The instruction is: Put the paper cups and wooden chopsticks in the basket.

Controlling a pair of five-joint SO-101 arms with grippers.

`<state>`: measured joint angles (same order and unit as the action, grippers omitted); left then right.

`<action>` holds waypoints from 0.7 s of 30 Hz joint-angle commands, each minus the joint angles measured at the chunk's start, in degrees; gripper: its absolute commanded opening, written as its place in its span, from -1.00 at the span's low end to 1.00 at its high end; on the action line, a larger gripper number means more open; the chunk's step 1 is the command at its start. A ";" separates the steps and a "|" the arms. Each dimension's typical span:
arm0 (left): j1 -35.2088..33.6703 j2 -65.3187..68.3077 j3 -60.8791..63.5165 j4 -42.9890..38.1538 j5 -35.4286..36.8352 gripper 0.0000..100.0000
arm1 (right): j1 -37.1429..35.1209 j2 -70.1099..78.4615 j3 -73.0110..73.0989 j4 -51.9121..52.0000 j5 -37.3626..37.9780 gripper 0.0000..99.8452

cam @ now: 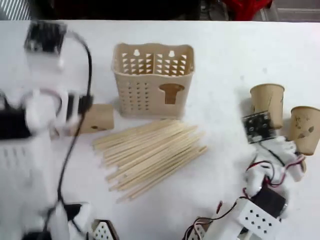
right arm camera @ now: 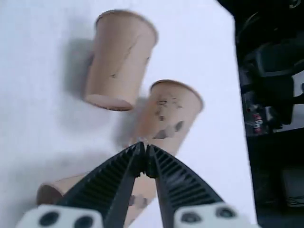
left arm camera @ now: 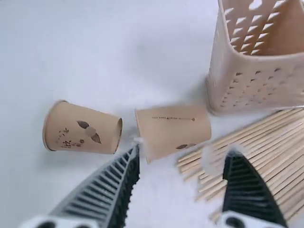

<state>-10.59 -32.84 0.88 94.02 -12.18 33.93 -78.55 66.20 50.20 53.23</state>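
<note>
Apparently the cup-gathering step is in hand: as far as the high view shows it, the basket (cam: 150, 95) holds nothing yet. The left claw (left arm camera: 183, 178) is spread wide and grips nothing. It hangs over bare worktop (left arm camera: 95, 47), lined up on a tipped paper cup (left arm camera: 173, 128) that lies on its side just beyond the fingertips and touches neither of them. A second tipped cup (left arm camera: 83, 128) lies just beside the first, on the side away from the basket. The nearer cup rests close to the basket's left wall and right against the ends of the wooden chopsticks (cam: 150, 152), which fan loosely across the worktop on the near side of the basket.

My judgement is that the next move calls for lowering around the cup's wall, closing gently enough not to crush the paper, and then lifting clear of the basket rim.

The right claw (right arm camera: 144, 159) has its fingers pressed together and holds nothing. Its tips point at a printed cup (right arm camera: 168, 111), though I cannot tell whether they touch it. A plainer cup (right arm camera: 121, 59) lies beyond, and both lie tipped at the worktop's right side. The right claw would have to open before taking either one.
</note>
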 commanded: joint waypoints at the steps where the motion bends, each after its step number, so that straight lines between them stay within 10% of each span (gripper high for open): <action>1: -0.22 -16.75 30.24 -13.01 -0.26 -0.44 | 2.86 4.53 -7.12 0.22 2.99 -0.96; 8: -0.13 -15.96 44.22 -23.91 -0.35 -0.49 | 4.62 11.12 -9.41 16.22 17.05 -0.71; 21: 0.48 -11.03 45.45 -26.99 -0.18 -0.49 | 9.80 -23.16 4.48 39.87 33.49 -0.62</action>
<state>-10.68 -44.00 46.68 67.91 -12.18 42.37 -96.04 65.76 90.55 85.41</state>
